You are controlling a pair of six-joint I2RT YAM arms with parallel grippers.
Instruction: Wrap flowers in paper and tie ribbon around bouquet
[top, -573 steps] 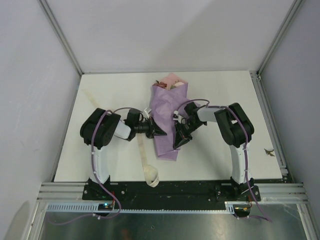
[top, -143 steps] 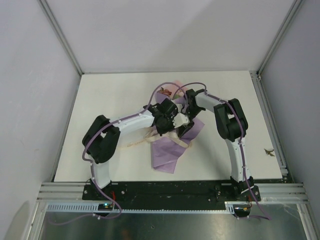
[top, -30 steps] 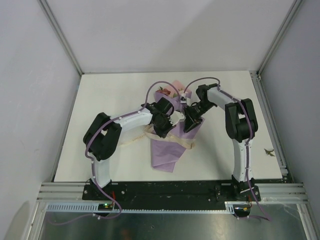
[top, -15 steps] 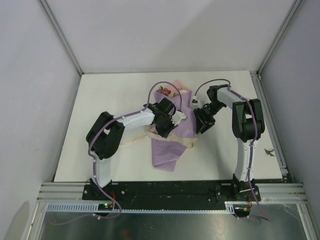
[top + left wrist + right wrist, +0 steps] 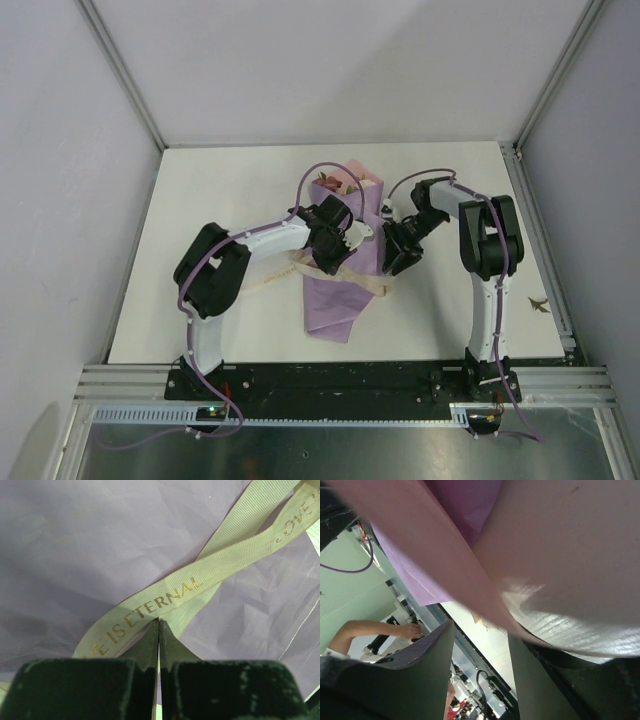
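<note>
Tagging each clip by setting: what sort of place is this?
Probably a robotics lab work cell: a white table boxed in by plain panels on aluminium posts, with a metal mounting rail along its near edge.

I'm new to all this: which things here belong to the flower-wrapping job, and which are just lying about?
Part of the job: bouquet; flowers in its top; ribbon across it; left gripper, shut on the ribbon; right gripper, open beside the bouquet.
Lying about: small dark scrap near the right edge of the table.
</note>
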